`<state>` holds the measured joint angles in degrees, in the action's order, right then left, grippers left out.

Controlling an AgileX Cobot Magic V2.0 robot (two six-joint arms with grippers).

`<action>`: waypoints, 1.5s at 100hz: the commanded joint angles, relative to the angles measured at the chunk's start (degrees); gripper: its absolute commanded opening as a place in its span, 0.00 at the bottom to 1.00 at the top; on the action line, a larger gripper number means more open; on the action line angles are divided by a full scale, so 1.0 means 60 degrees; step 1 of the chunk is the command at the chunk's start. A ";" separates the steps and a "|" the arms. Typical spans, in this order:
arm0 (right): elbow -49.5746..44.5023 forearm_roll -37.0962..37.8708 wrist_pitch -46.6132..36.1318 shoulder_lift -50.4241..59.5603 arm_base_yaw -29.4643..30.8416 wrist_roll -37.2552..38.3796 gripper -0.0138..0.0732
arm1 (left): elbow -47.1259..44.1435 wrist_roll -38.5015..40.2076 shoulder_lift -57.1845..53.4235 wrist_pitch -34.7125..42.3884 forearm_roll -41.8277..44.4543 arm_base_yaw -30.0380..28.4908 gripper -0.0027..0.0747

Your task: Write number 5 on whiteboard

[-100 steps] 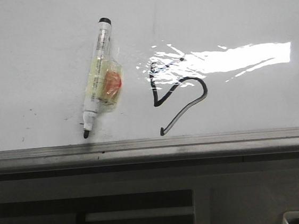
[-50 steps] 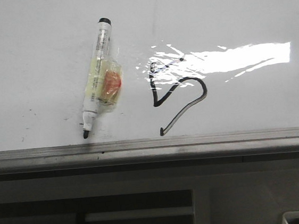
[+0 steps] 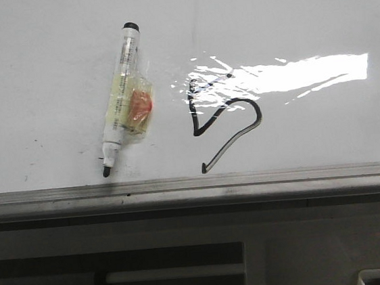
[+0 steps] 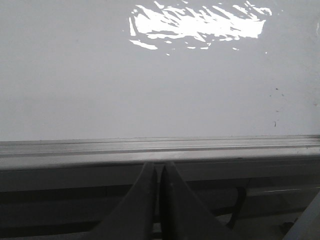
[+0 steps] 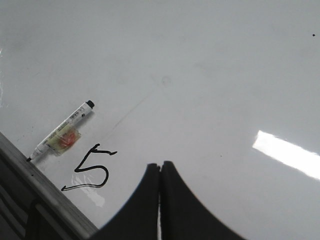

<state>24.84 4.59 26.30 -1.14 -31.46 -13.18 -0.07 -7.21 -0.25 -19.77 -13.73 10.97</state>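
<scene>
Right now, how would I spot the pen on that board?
On the whiteboard, look left of the drawn number 5, near the grey edge strip. The marker lies flat, uncapped tip toward the strip, with clear tape and an orange patch around its middle.

We see black number 5 (image 3: 225, 122) on glossy white whiteboard (image 3: 312, 14), grey edge strip (image 3: 248, 177); white marker (image 3: 121, 99), black tip, yellow-orange wrap.

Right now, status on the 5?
Left gripper, right gripper shut, empty. Number 5 drawn on whiteboard. Marker lies uncapped beside it.
</scene>
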 commanded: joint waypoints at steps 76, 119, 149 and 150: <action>-0.0715 0.0785 -0.0375 -0.0143 0.1375 0.0249 0.08 | -0.0197 0.0090 -0.0246 0.0409 -0.0005 -0.0042 0.01; -0.3983 0.0785 -0.1273 0.0388 0.5083 0.1289 0.08 | -0.0197 0.0090 -0.0246 0.0409 -0.0005 -0.0042 0.01; -0.4447 0.0785 -0.1473 0.0455 0.5244 0.1289 0.08 | -0.0197 0.0090 -0.0246 0.0409 -0.0025 -0.0042 0.01; -0.4447 0.0785 -0.1473 0.0455 0.5244 0.1289 0.08 | -0.0197 0.0090 -0.0246 0.0409 -0.0025 -0.0042 0.01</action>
<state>-0.27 8.68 20.23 0.61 -0.39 -5.59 -0.07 -7.17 -0.25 -19.89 -13.52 10.76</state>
